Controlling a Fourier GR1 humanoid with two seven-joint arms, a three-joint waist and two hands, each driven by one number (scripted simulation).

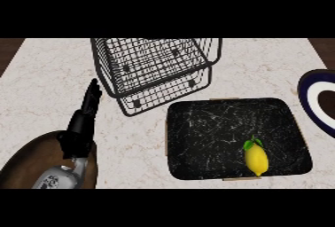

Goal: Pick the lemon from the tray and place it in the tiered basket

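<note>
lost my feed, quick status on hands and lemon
Left hand open, resting at left. Right hand not in view. Lemon on tray. Basket path unobstructed.

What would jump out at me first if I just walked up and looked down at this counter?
Probably the bright yellow lemon, lying near the lower right corner of a black marbled tray at the right of the pale counter. Behind the tray, toward the middle, stands a black wire tiered basket. At the left, the robot's left hand rests with straight fingers pointing up, and a dark blue and white plate peeks in at the right edge.
</note>
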